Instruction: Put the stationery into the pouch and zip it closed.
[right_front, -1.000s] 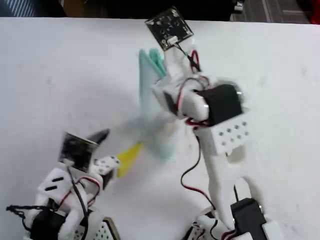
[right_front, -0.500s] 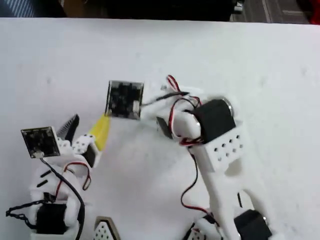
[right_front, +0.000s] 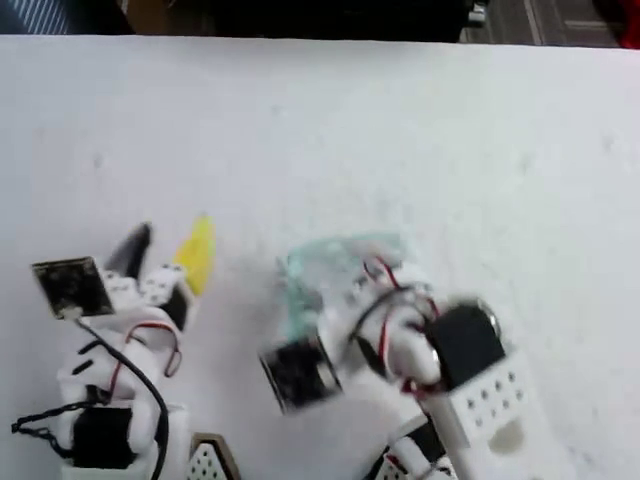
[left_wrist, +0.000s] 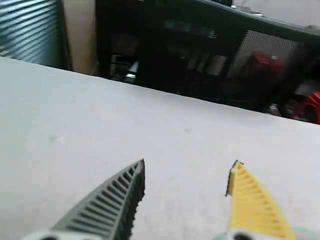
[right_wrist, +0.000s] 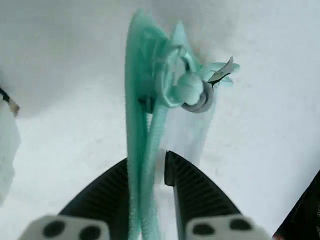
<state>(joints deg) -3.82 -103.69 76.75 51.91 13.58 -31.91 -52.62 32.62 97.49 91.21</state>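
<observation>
The mint-green pouch hangs in front of the right arm, near the table's front middle. In the right wrist view my right gripper is shut on the pouch, pinching its zippered edge between the black fingers. The zip pull with a grey ring dangles just beyond the fingertips. My left gripper sits at the front left, well clear of the pouch. It is open, its dark finger and yellow finger spread over bare table with nothing between them.
The white table stretches back to a far edge, with dark furniture behind it. The left arm's base and cables occupy the front left corner. A small hexagonal part lies at the front edge.
The right arm has swung the pouch from the far middle back toward its own base. The left gripper has pulled away to the left and now stays apart from the pouch.
</observation>
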